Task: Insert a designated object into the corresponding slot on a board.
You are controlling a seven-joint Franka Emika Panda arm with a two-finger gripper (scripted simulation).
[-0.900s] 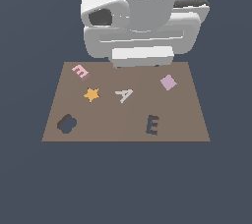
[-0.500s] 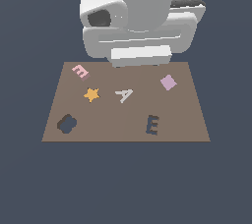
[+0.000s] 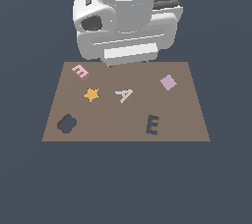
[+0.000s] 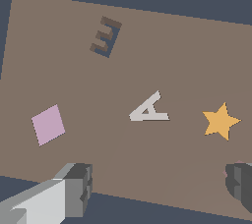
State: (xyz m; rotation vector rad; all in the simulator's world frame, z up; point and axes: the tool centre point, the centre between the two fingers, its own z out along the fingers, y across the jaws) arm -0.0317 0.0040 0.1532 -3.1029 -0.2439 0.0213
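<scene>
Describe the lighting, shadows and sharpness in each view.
Exterior view: flat, even light, no glare; the arm casts no visible shadow on the board; the pink E block has jagged, pixelated edges. Wrist view: equally shadowless; the star is crisp, with no blur.

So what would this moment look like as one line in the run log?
phase: pre-grasp | end effector: open, empty, above board | pink E block: on board, untouched | E slot: empty
</scene>
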